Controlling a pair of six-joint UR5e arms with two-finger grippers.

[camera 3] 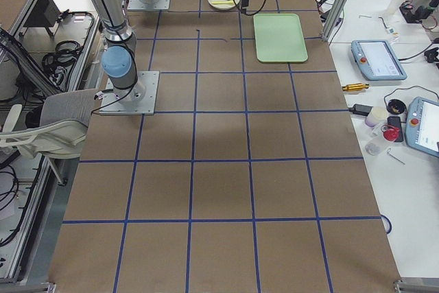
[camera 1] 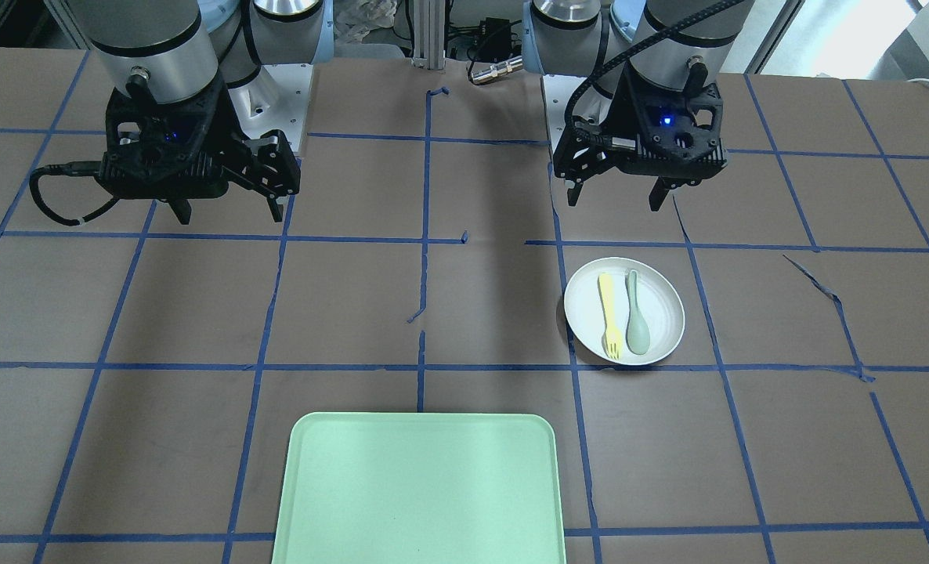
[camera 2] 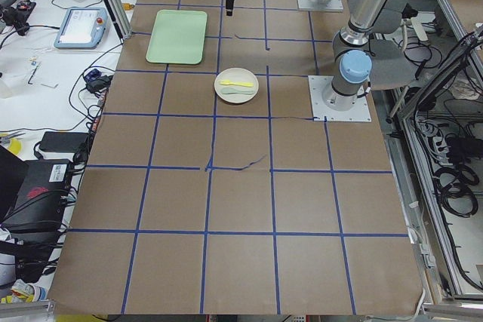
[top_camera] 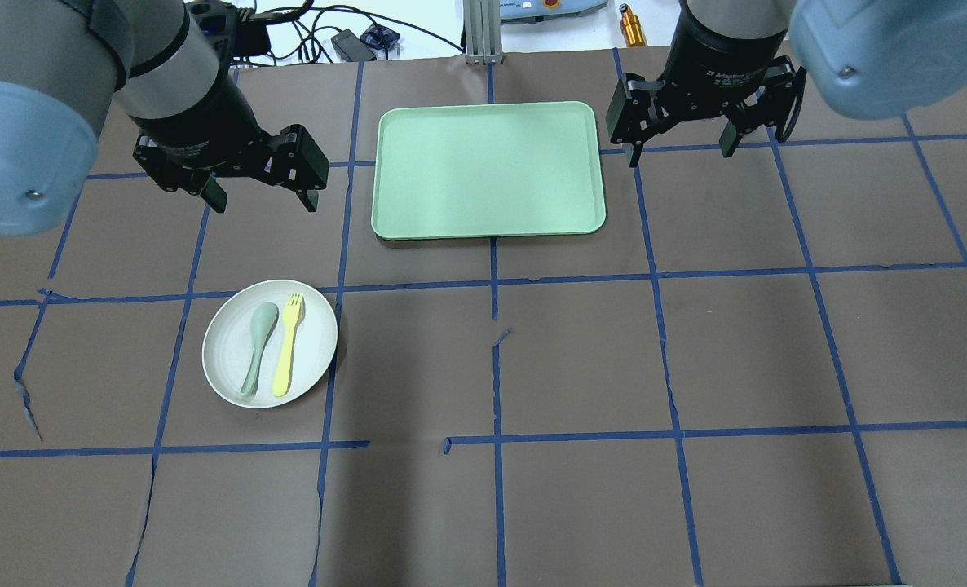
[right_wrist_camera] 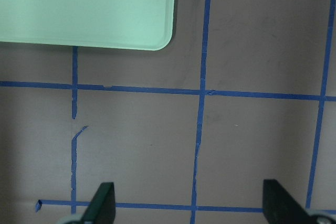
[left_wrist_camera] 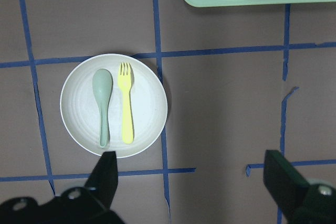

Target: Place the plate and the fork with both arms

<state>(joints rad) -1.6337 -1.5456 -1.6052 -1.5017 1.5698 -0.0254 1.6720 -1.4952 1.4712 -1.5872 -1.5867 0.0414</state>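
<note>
The white plate [top_camera: 316, 346] lies on the table on my left side, with the pale-yellow fork [top_camera: 288, 346] and a grey-green spoon [top_camera: 257, 346] side by side in it. The front view shows the plate [camera 1: 664, 305] and the fork [camera 1: 609, 313] too. My left gripper [top_camera: 265, 201] hangs open and empty above the table, high over the plate. In the left wrist view the plate [left_wrist_camera: 147, 103] and fork [left_wrist_camera: 126, 103] lie ahead of the open gripper [left_wrist_camera: 191, 169]. My right gripper [top_camera: 679, 155] is open and empty, right of the tray.
The mint-green tray [top_camera: 487, 169] lies at the far middle of the table, between the two grippers; its corner shows in the right wrist view [right_wrist_camera: 84, 9]. Brown paper with blue tape lines, torn in places, covers the table. Cables and devices lie beyond the far edge.
</note>
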